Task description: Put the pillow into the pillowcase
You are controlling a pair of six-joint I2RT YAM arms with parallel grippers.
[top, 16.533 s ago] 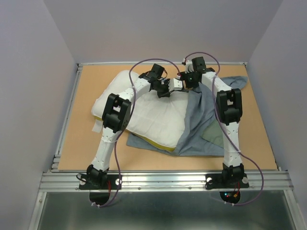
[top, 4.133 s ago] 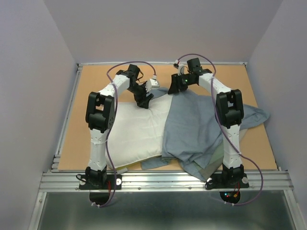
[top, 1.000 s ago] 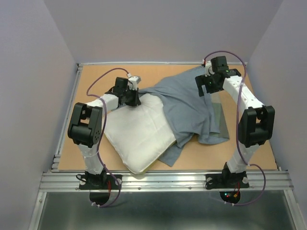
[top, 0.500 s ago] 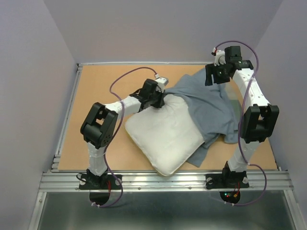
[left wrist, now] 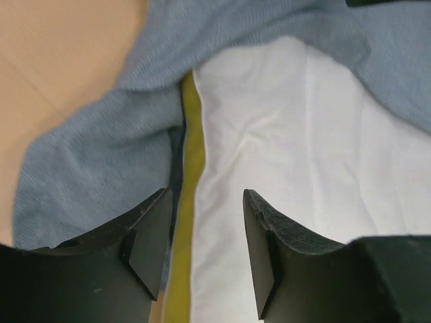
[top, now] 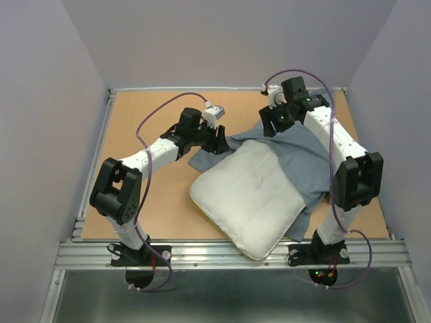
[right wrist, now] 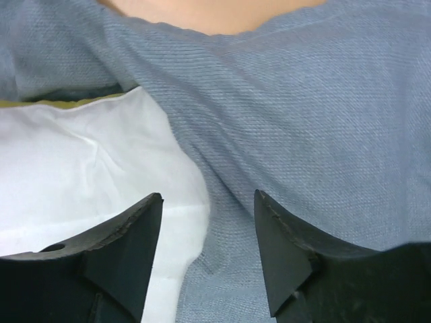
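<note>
The white quilted pillow (top: 248, 195) lies diagonally in the middle of the table, its far end on the grey-blue pillowcase (top: 303, 155). The pillowcase spreads from under the pillow's far corner to the right. My left gripper (top: 221, 142) is open above the pillow's far left edge; in the left wrist view the yellow band (left wrist: 192, 168) and the white pillow (left wrist: 289, 148) lie between its fingers, with the pillowcase (left wrist: 87, 168) to the left. My right gripper (top: 271, 125) is open over the far right corner, above the pillow (right wrist: 74, 175) and the pillowcase (right wrist: 303, 128).
The tan tabletop (top: 135, 134) is bounded by a metal rail (top: 229, 252) at the near edge and grey walls on three sides. The arm bases (top: 138, 252) stand on the near rail.
The pillow has slid further toward the right and near side. Both grippers have moved up and slightly apart over the pillow's far end.
</note>
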